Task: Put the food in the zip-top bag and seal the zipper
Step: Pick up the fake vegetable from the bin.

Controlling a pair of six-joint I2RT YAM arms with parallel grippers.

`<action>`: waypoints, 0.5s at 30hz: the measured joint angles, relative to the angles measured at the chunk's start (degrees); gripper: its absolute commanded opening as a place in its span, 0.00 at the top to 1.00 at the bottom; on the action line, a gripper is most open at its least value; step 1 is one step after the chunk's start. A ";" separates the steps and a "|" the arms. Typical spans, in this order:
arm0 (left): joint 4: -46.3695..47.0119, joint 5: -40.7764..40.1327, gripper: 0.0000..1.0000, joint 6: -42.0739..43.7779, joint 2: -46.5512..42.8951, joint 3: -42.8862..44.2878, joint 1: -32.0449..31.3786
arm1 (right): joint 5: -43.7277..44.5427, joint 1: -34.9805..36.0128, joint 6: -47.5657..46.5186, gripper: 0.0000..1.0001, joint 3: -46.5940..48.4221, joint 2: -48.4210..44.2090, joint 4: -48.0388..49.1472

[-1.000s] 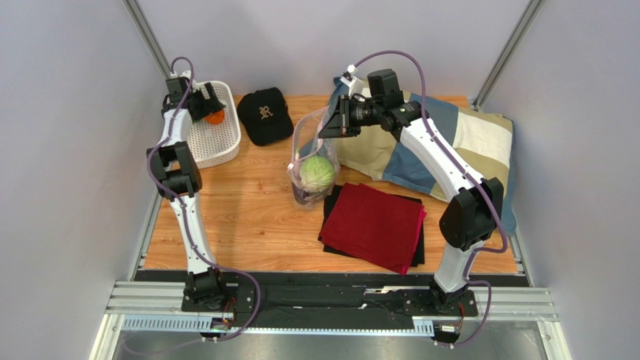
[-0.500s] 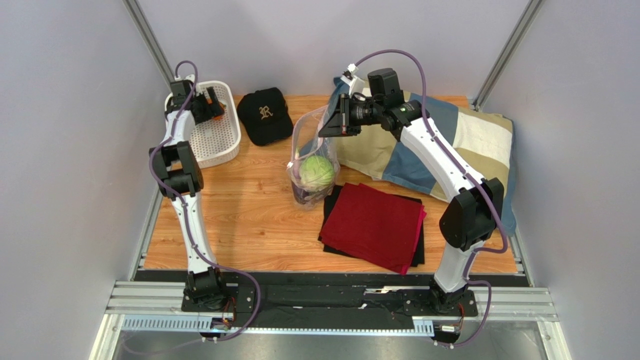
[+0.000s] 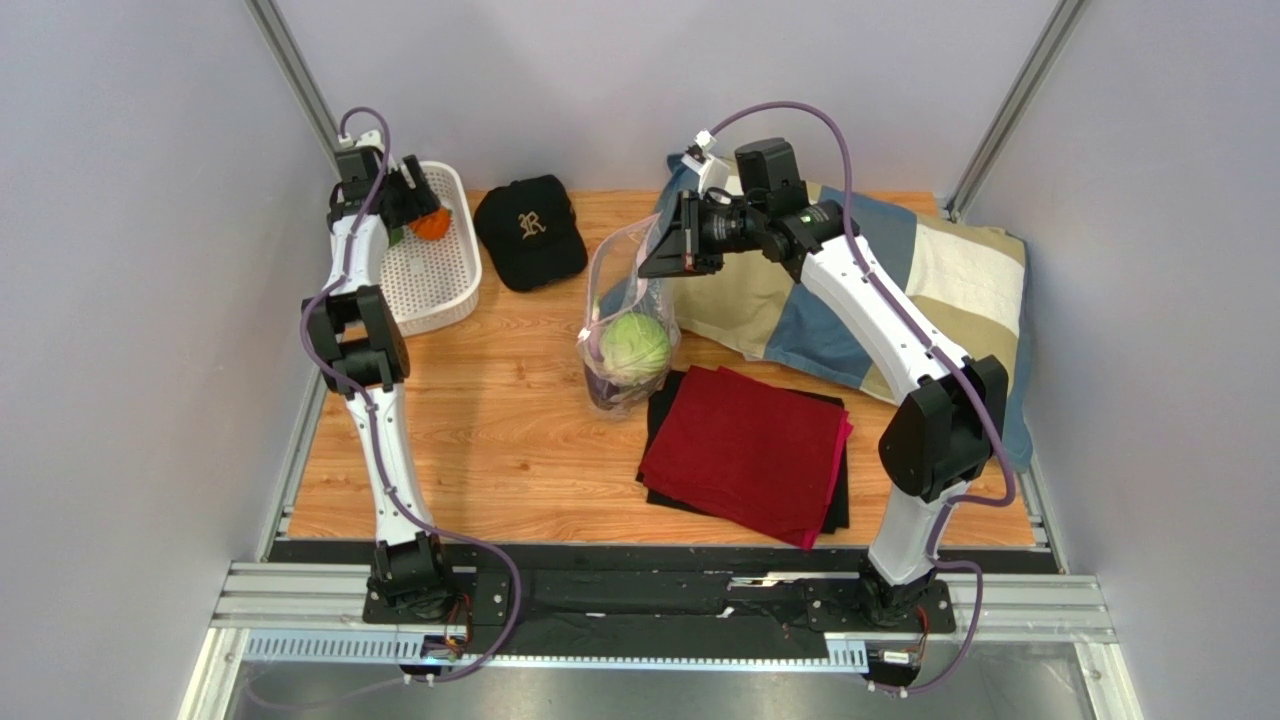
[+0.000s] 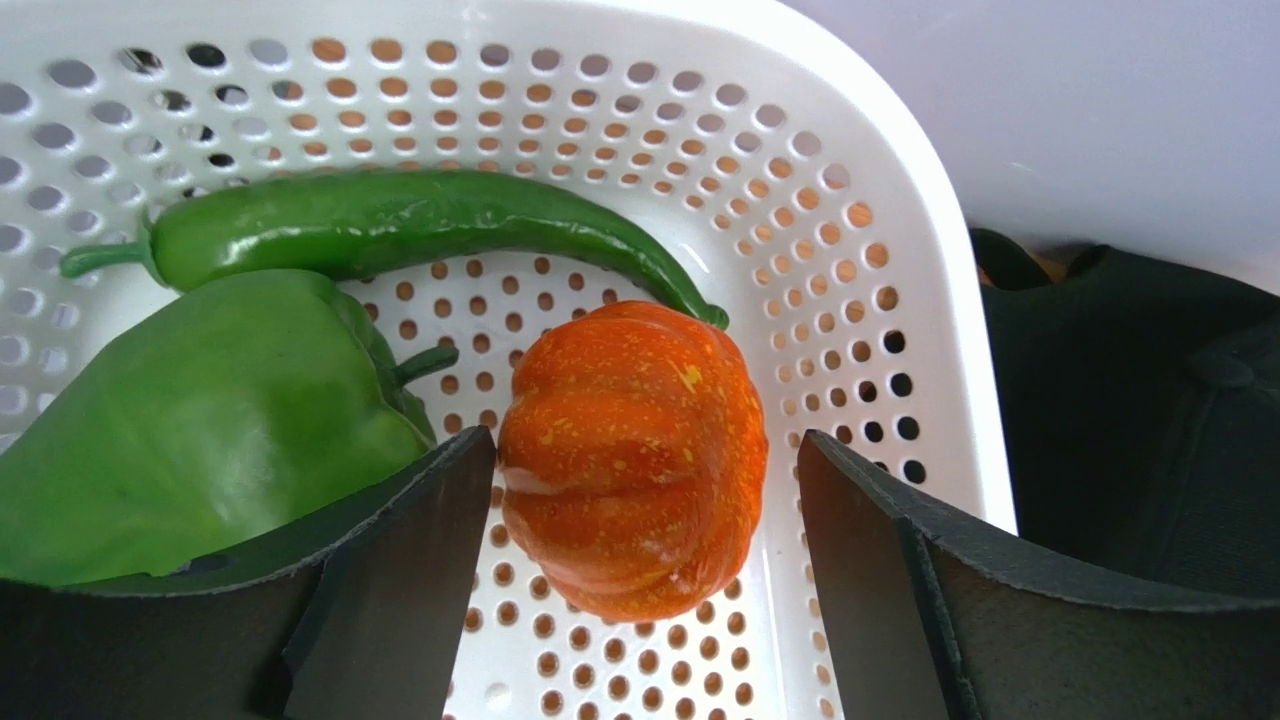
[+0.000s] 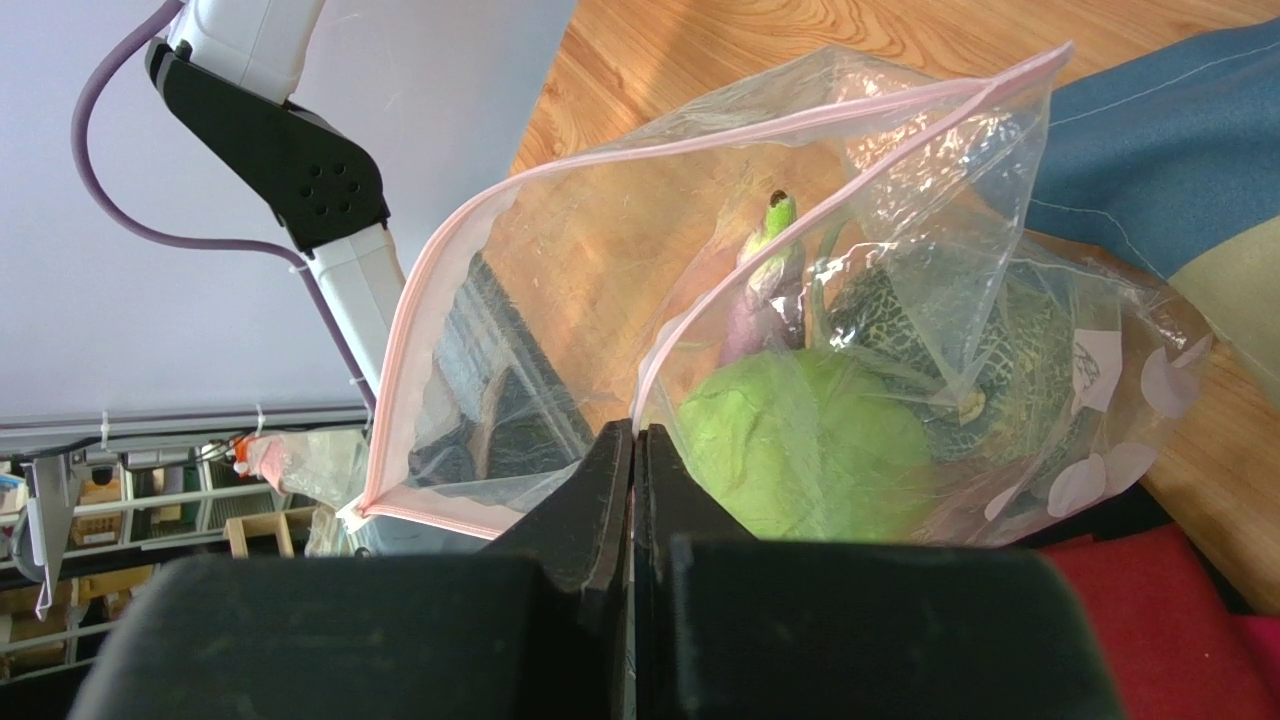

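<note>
An orange pumpkin point(image 4: 631, 458) lies in the white basket point(image 4: 902, 300) between the fingers of my left gripper point(image 4: 643, 443). The jaws are open around it: the left finger touches it and the right finger stands off. A green bell pepper point(image 4: 196, 405) and a long green pepper point(image 4: 406, 225) lie beside it. My right gripper point(image 5: 637, 435) is shut on the rim of the zip-top bag point(image 5: 751, 300) and holds its mouth open by the pink zipper point(image 5: 451, 285). Inside are the cabbage point(image 5: 812, 450), the melon point(image 5: 962, 345) and the eggplant point(image 5: 759, 300).
A black cap point(image 3: 529, 233) lies right of the basket point(image 3: 436, 285). A red cloth point(image 3: 751, 450) lies in front of the bag point(image 3: 624, 323). A patchwork cloth point(image 3: 932, 285) covers the back right of the wooden table.
My left gripper has shifted a little over the far end of the basket, and the pumpkin shows at its fingers again. The right arm and bag have not moved.
</note>
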 measured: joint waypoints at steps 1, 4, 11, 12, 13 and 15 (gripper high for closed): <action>0.00 0.02 0.13 -0.26 0.24 0.00 0.00 | 0.00 0.00 0.00 1.00 0.00 0.00 -0.13; -0.35 -0.17 0.13 -1.01 0.81 0.00 0.00 | -0.02 0.00 0.00 1.00 0.00 0.00 -0.48; -1.38 -0.92 0.19 -2.54 0.96 0.00 -0.02 | -0.02 0.00 -0.13 1.00 0.04 0.00 -0.66; -1.44 -0.92 0.22 -2.75 0.96 0.00 -0.02 | -0.02 0.00 -0.20 1.00 0.04 0.00 -0.76; -1.44 -0.90 0.29 -3.04 1.01 0.00 -0.02 | -0.02 0.00 -0.22 1.00 0.04 0.00 -0.92; -1.46 -0.83 0.38 -3.78 1.27 0.17 -0.02 | -0.02 0.00 -0.31 1.00 0.04 0.00 -1.18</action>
